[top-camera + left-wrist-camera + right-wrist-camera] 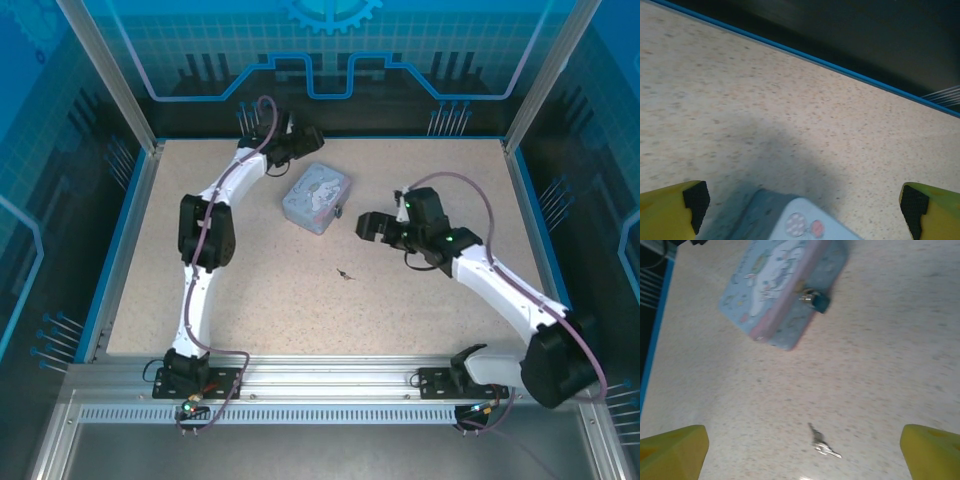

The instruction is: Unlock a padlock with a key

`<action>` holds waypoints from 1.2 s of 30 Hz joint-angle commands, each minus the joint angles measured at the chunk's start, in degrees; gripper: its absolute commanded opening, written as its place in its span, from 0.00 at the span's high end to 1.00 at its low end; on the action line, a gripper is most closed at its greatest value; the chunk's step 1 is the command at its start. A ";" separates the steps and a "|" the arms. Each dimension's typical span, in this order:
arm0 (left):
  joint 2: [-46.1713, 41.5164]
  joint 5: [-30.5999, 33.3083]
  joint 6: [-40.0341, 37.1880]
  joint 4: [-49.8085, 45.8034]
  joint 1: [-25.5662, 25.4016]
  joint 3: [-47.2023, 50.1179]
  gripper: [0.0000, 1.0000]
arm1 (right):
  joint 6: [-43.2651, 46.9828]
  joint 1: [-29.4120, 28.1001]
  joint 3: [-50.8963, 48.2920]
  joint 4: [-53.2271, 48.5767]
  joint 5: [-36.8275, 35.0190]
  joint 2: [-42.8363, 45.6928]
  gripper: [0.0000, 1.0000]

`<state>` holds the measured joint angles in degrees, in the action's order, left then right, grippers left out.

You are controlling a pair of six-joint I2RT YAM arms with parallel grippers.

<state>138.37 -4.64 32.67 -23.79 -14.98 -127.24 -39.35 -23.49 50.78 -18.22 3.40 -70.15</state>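
The task is, by my judgement, at its very beginning: nothing of the unlocking looks done. The padlock (816,301), small and dark with a bluish shine, hangs on the clasp at the right side of the pale blue box (775,290). I see no key in it, and whether its shackle is fully closed is too small to tell, though it looks so. The key (824,445) lies flat on the speckled worktop (250,300), on the side of the box that faces the arm bases, well apart from the box and from the padlock, and nothing touches it. The right fingers (675,450) are spread wide with nothing between them; in the top view they are near the right side of the box, close to the padlock but not touching it, and the key lies below them in the wrist view. The left fingers (670,212) are also spread wide and grasp nothing; they hang over the far side of the box, whose corner shows low between them. What is left, I think, is all of it: to pick up the key, to steady the padlock or the box, to put the key in the keyhole, to turn it and to free the shackle.
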 commanded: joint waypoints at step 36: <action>-40.52 -2.13 4.62 20.43 -10.16 53.40 0.01 | 0.21 15.99 11.68 6.72 11.70 -23.51 0.03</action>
<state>102.00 -10.26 36.71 -6.20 -25.21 -80.16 -40.23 -8.19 58.96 -11.73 13.78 -89.91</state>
